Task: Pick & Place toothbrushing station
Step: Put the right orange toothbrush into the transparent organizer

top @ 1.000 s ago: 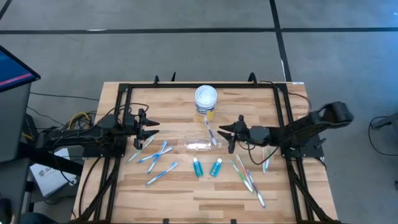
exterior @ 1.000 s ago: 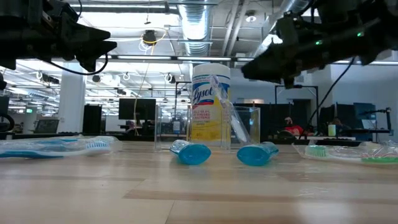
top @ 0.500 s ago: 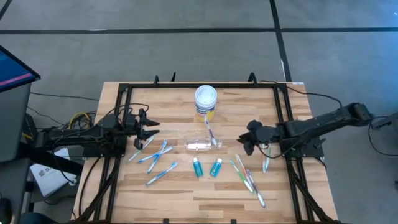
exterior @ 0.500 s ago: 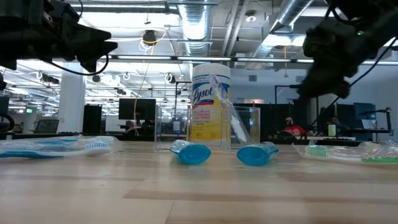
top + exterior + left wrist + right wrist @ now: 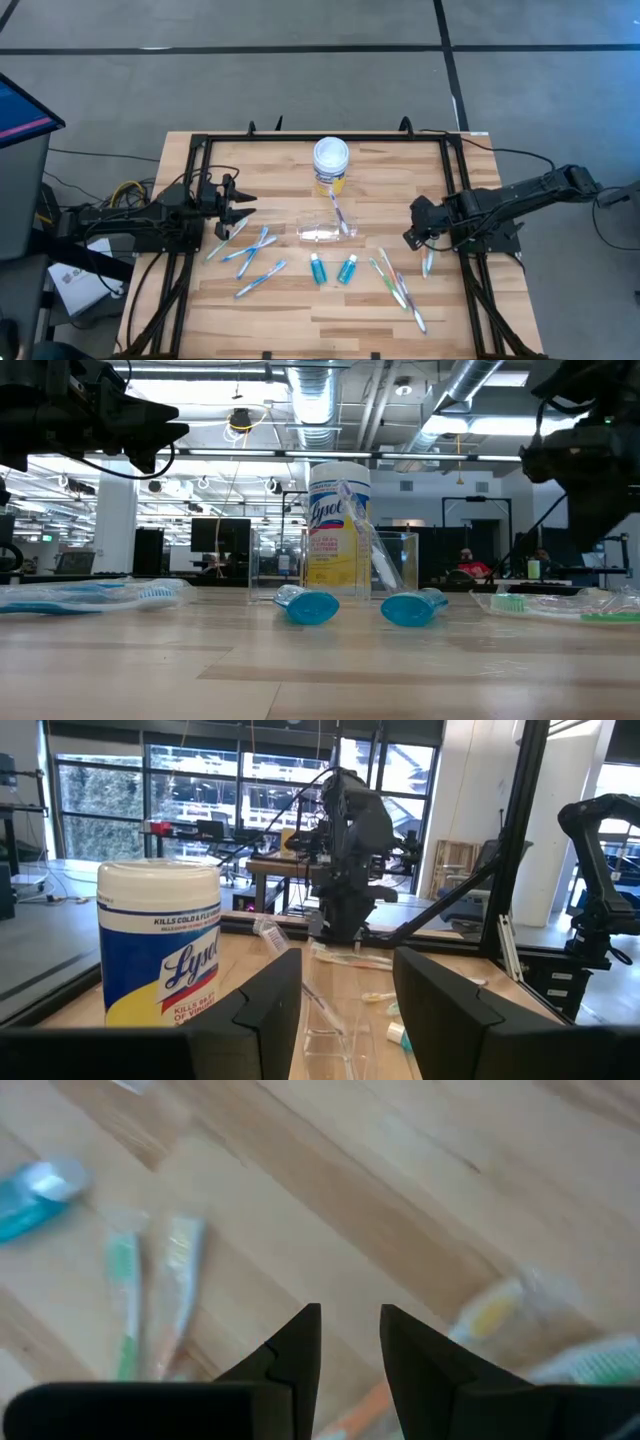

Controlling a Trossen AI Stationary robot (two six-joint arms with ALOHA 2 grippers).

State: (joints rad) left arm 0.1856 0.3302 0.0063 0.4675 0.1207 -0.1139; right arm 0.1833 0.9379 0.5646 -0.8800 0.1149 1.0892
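Right gripper (image 5: 411, 236), fingers slightly parted and empty, hovers right of centre above toothbrushes (image 5: 397, 283); the clear cup (image 5: 324, 229) stands at centre holding one brush, two teal tubes (image 5: 332, 269) below it; left gripper (image 5: 238, 206), open, waits at left.

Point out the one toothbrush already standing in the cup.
The toothbrush leaning in the clear cup beside the yellow jar; every other lies flat on the table.

Light wooden table (image 5: 300, 310) in a black frame, Lysol wipes canister (image 5: 331, 160), clear plastic cup (image 5: 322, 231) standing upright, two teal tubes (image 5: 332, 269), toothbrushes (image 5: 248, 254) scattered left and right.
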